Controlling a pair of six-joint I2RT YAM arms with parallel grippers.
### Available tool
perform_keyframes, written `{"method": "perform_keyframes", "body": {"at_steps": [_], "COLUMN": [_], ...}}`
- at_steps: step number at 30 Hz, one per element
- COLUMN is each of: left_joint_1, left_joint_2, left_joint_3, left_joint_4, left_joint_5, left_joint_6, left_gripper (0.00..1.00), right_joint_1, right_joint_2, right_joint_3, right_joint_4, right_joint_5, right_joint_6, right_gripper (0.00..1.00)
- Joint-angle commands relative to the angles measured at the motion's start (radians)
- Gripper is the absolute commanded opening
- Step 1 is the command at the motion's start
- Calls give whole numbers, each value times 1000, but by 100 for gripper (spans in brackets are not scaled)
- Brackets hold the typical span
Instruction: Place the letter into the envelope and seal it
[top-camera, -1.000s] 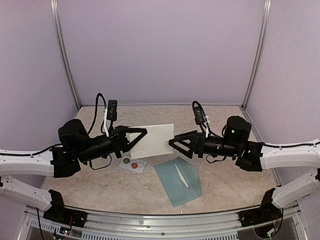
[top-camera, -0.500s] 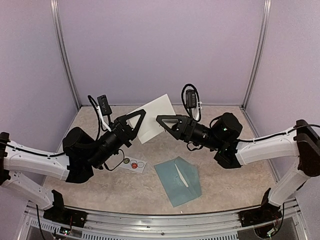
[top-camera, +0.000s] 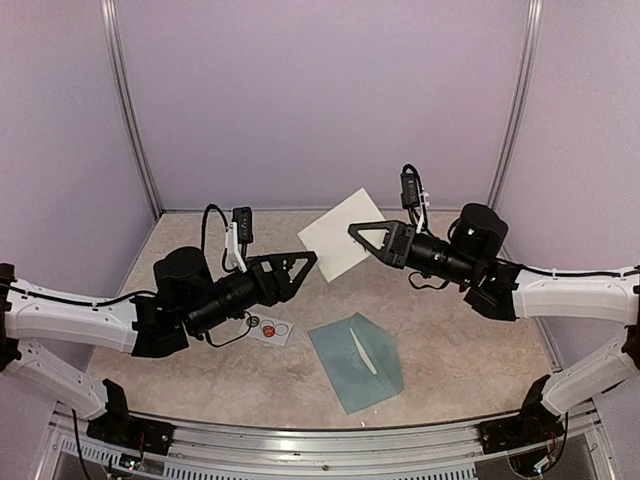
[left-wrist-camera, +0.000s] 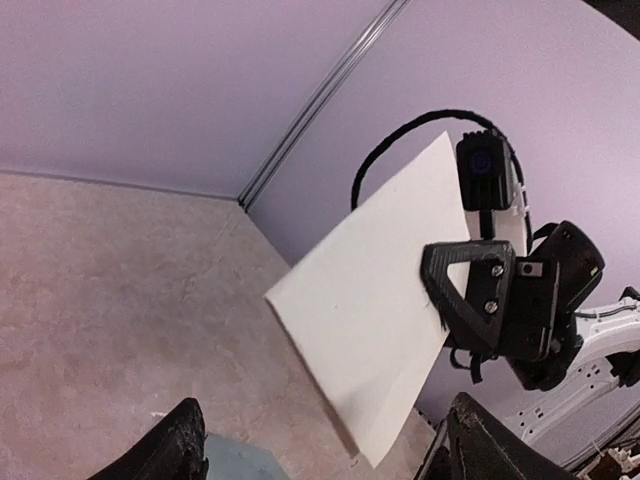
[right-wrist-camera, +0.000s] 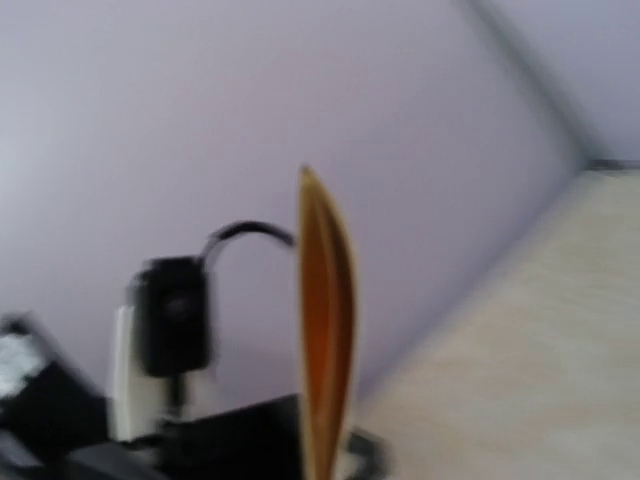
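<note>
- The letter (top-camera: 338, 235) has changed hands. A second ago it was already in the air with the left end effector (top-camera: 308, 262) clenched on its edge. Now it hangs tilted in the air.
- The right end effector (top-camera: 353, 231), gaping a second ago, is now clamped on the sheet's right edge. Its own wrist view shows the paper edge-on between its jaws.
- The left end effector has released. Its fingers stand apart just beside the sheet's lower left corner, not touching it.
- The envelope (top-camera: 355, 362) has not moved. It lies flat on the counter, below and a little nearer than the right end effector, well apart from the letter.
- The sticker card (top-camera: 268, 327) lies under the left end effector.
- My reading: the handover is done, which frees the left arm to steady the envelope. Insertion and sealing remain.
</note>
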Motion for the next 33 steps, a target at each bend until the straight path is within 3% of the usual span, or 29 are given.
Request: {"method": "perform_keyframes", "body": {"at_steps": [1,7,12,22,33], "left_joint_1": [55,54,68,69,70], "left_joint_2": [53,205,300,449,560], "left_joint_3": [25,26,58,99,129], "left_joint_4": [-368,-426,-462,-447,-434], "left_joint_5": [127,310,401,554,632], "left_joint_6": [-233,-398,-438,-456,-442], "left_gripper": [81,81,80,73,70], "right_joint_1": [-135,-240,-250,-250,-240], "right_joint_2": [-65,-18,53,140,242], "right_joint_3": [55,86,108,129,118], "right_joint_4": [-693,-1149,-1335,-1435,-1372], "right_joint_5": [-22,-133,-153,-129,-166], "right_joint_6": [-202,-387,-461,-515,-508], "right_gripper": [0,0,0,0,0]}}
